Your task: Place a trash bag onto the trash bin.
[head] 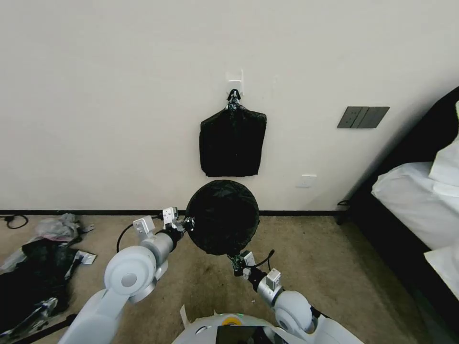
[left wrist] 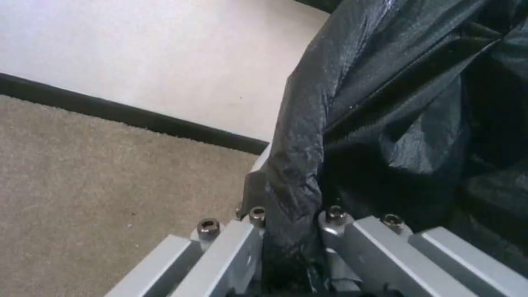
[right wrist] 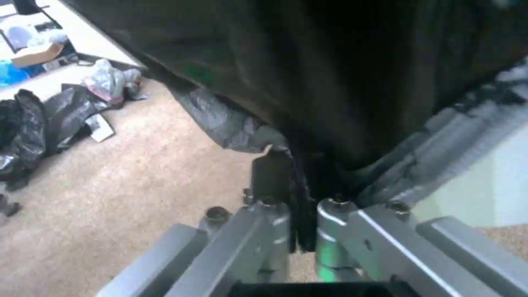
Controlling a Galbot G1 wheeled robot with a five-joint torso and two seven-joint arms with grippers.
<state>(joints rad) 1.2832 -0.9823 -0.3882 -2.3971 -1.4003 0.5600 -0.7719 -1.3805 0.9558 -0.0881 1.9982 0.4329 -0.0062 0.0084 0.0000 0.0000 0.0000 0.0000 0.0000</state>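
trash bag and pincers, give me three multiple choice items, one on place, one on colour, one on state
1. Where is the trash bag?
A. stretched between both pincers, in front of the wall
B. lying flat on the bed
C. hanging from the wall hook

2. What colour is the trash bag?
A. white
B. black
C. blue

3. How does the left pincer stand?
A. wide open, holding nothing
B. shut on the bag's film
C. shut on a cable

Answers:
1 A: in the head view the left pincer is at the bag's left edge and the right pincer at its lower edge.
2 B: the film is glossy black in each view.
3 B: the left wrist view shows black film pinched between the fingers.
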